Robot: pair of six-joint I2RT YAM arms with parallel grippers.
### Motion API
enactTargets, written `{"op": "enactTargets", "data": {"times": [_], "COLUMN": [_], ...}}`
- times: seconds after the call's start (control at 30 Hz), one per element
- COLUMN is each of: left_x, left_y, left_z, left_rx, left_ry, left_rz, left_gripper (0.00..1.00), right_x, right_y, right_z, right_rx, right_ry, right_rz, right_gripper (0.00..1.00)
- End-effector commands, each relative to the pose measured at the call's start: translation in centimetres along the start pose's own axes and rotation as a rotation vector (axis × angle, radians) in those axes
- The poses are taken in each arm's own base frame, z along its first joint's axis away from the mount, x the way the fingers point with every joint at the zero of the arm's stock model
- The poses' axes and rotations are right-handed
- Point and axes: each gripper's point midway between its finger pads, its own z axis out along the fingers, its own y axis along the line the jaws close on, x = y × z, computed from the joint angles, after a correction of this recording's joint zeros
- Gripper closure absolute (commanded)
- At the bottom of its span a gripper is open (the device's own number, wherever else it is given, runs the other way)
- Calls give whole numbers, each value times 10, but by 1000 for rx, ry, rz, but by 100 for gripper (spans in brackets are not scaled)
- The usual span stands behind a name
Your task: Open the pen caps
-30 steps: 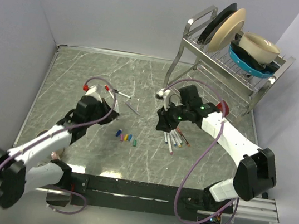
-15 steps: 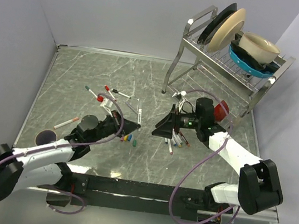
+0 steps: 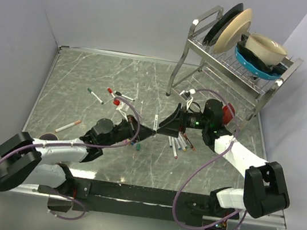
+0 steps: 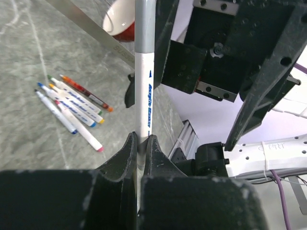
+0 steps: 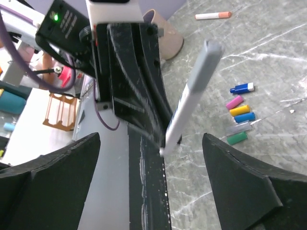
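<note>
My left gripper (image 4: 142, 143) is shut on the white barrel of a pen (image 4: 143, 96) and holds it off the table. The pen's grey cap (image 4: 145, 24) points at my right gripper (image 5: 151, 139), which faces it with its jaws wide apart and the cap between them. From above, the left gripper (image 3: 142, 132) and right gripper (image 3: 161, 129) almost meet tip to tip around the pen (image 3: 155, 124). Several loose pen caps (image 5: 240, 115), blue, pink, yellow, green, lie in a row on the table below.
Capped pens (image 3: 181, 142) lie in a heap under my right arm. More pens (image 3: 96, 95) lie at the back left, and one pen (image 3: 68, 126) lies near a cup (image 3: 48, 136). A dish rack (image 3: 232, 51) and a red bowl (image 3: 229, 111) stand at the back right.
My left arm carried the pen from the left toward the middle. The right gripper opened wide, lifted off the pen heap and turned to face it.
</note>
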Motion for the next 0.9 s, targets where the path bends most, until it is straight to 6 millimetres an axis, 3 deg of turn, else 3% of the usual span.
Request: {"op": "enactTargets", "data": {"times": [0.0, 0.27, 0.63, 0.67, 0.7, 0.77, 0.8, 0.87], "left_x": [-14, -3, -5, -5, -5, -5, -3, -9], "left_y": [-35, -43, -41, -41, -41, -40, -36, -42], "left_z": [14, 22, 27, 28, 28, 28, 27, 20], "left_rx": [105, 122, 73, 71, 70, 60, 43, 58], "left_ry": [-56, -41, -88, -88, -85, -80, -70, -92], "left_rz": [5, -2, -7, -7, -5, -3, 4, 25], "left_gripper": [99, 99, 99, 99, 97, 77, 68, 36], "right_x": [-11, -12, -10, -9, -9, -9, -9, -7], "right_y": [7, 6, 2, 2, 3, 1, -1, -4], "right_z": [-1, -1, 1, 2, 2, 2, 2, 1], "right_rx": [-27, -24, -25, -27, -32, -25, -14, 2], "right_ry": [-38, -56, -41, -35, -28, -15, -14, 13], "right_rz": [-48, -27, 38, 44, 40, 26, 20, -8], "right_gripper": [10, 46, 70, 74, 86, 100, 100, 100]}}
